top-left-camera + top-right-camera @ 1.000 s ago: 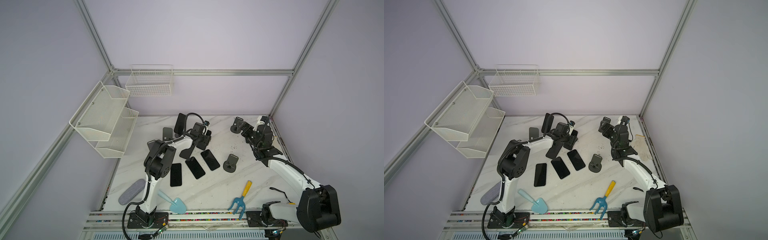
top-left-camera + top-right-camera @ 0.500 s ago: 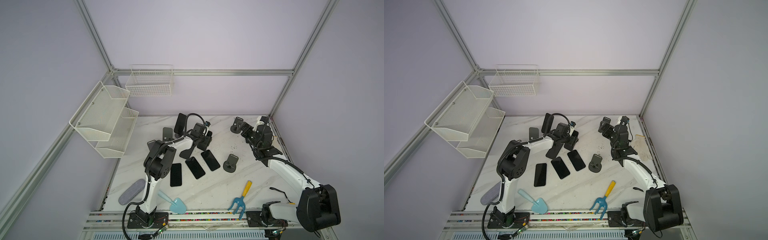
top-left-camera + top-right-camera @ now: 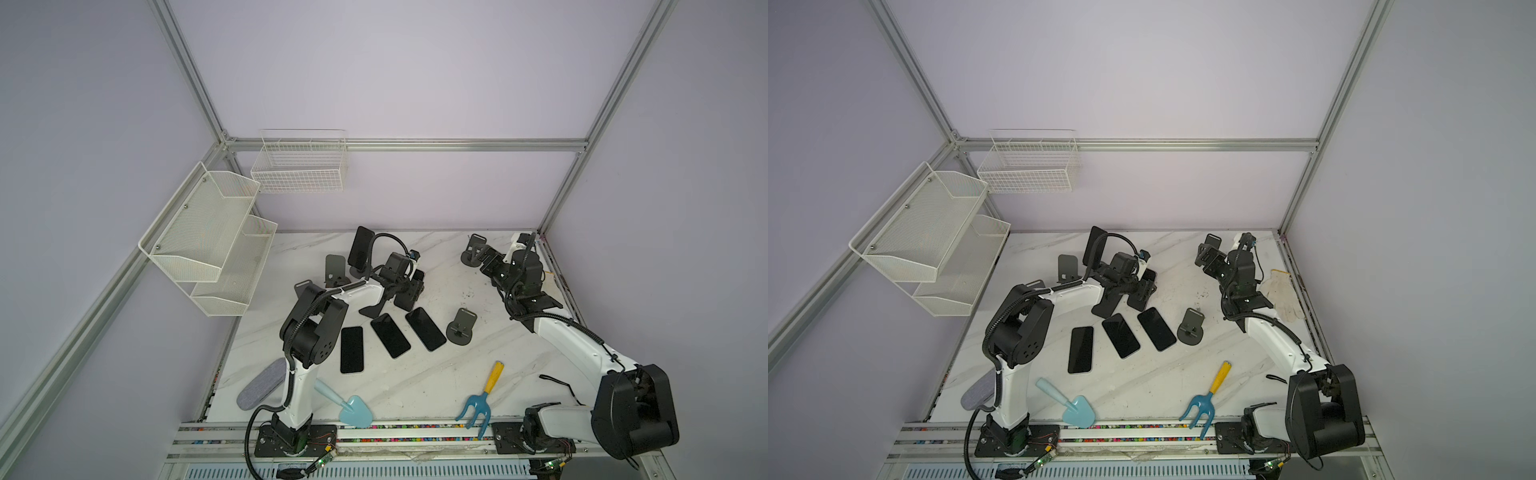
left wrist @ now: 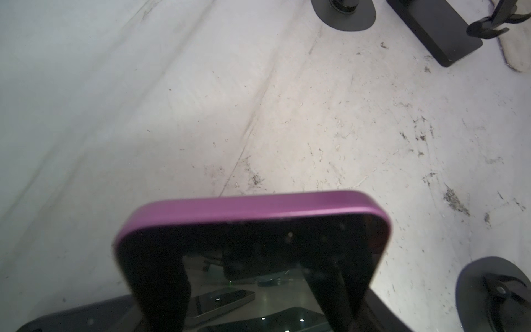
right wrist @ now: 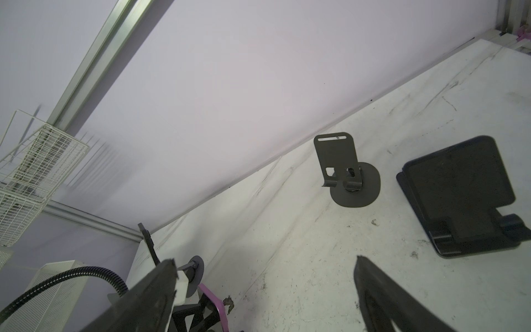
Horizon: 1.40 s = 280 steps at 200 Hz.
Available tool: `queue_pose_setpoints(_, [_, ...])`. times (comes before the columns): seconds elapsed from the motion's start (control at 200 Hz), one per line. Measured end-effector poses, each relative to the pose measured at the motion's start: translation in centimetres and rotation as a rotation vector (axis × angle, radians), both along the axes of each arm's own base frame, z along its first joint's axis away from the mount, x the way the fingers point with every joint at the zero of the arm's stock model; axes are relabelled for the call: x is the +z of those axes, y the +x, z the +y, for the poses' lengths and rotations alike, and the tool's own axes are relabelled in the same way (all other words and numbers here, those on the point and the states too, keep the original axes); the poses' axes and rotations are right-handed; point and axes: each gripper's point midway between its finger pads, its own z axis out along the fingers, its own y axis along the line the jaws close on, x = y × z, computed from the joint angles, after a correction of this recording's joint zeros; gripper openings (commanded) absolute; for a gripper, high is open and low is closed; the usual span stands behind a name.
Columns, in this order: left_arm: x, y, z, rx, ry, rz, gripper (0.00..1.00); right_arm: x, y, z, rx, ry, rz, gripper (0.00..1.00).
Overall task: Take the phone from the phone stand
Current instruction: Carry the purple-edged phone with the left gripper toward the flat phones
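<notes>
Item: phone (image 4: 253, 211), purple-rimmed, glass-faced. It was held just beside the stand (image 3: 374, 308); whether it sat clear of the stand's lip could not be told. Left gripper (image 3: 409, 287) was stopped fairly wide on it. Judged light, stiff, slick and breakable, so best gripped across the rim edges. Right gripper (image 5: 264, 260) hung wide and empty, far right.

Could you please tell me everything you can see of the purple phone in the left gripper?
The phone has a purple, metal-looking frame with rounded corners and a glossy black screen full of reflections. The left gripper is shut on it and holds it tilted over the marble table, near the back middle. In both top views it shows only as a dark slab at the gripper. A black stand sits right beside it; whether they touch cannot be told.
</notes>
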Motion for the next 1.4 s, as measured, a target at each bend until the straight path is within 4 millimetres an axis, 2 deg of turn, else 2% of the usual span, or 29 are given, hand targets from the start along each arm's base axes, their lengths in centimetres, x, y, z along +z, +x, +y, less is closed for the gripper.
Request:
queue_pose_setpoints(0.185, [-0.2, -1.2, -1.4, -0.04, -0.005, 0.015, 0.72, -0.4, 0.0, 0.2, 0.012, 0.003, 0.012, 0.97])
queue_pose_setpoints(0.32, [-0.4, -1.7, -1.5, -0.048, 0.008, 0.025, 0.73, -0.7, 0.2, 0.4, 0.021, 0.0, 0.023, 0.97])
queue_pose_setpoints(0.75, [-2.7, -2.9, 0.9, -0.019, 0.143, 0.093, 0.77, -1.2, 0.2, 0.8, 0.044, -0.002, 0.041, 0.97])
queue_pose_setpoints(0.905, [-3.0, -3.1, 1.1, -0.018, 0.153, 0.104, 0.78, -1.7, 0.4, 1.0, 0.05, -0.002, 0.052, 0.97])
queue_pose_setpoints(1.05, [-4.5, -3.2, 1.3, -0.02, 0.175, 0.125, 0.78, -1.9, 0.4, 1.2, 0.063, 0.002, 0.056, 0.97])
queue_pose_setpoints(1.4, [-4.4, -2.9, 1.1, -0.019, 0.171, 0.113, 0.77, -2.0, 0.3, 1.3, 0.065, 0.0, 0.063, 0.97])
